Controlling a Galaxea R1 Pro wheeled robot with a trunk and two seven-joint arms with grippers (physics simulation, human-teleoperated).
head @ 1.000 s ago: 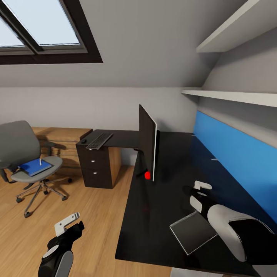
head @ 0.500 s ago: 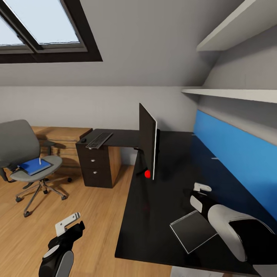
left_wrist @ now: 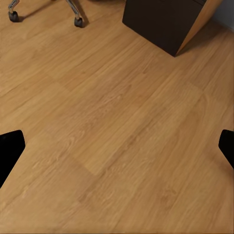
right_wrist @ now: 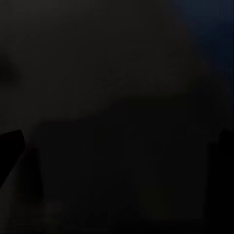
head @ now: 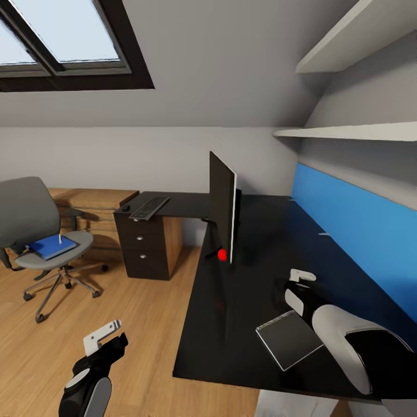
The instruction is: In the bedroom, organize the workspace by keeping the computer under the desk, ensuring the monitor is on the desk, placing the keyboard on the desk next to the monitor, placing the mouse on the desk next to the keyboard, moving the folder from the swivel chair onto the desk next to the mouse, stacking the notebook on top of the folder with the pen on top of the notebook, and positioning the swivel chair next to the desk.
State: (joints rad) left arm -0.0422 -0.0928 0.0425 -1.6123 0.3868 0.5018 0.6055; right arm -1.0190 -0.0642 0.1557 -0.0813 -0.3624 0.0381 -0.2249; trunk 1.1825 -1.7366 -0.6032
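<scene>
Head view: hovering at 7 o'clock over the floor (head: 133,324), left end effector (head: 98,341) empty; right end effector (head: 301,278) hanging above the worktop (head: 243,324), spread unclear. Lying long-axis toward 1 o'clock, keyboard (head: 149,208); standing edge-on, monitor (head: 222,207).

Left wrist view: fingertips (left_wrist: 9,151) spreading wide, gripping nothing.

Right wrist view: fingertips (right_wrist: 9,146) spreading wide, gripping nothing.

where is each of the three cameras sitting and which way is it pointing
Head view: on the robot's head, facing forward and down over the desk, monitor and swivel chair; the left gripper and right gripper show.
Left wrist view: on the left arm, looking down at the wood floor; dark fingertips at both edges.
Right wrist view: on the right arm, close over the black desk top; dark fingertips at the edges.
Shared: head and left wrist views both show the drawer unit.
</scene>
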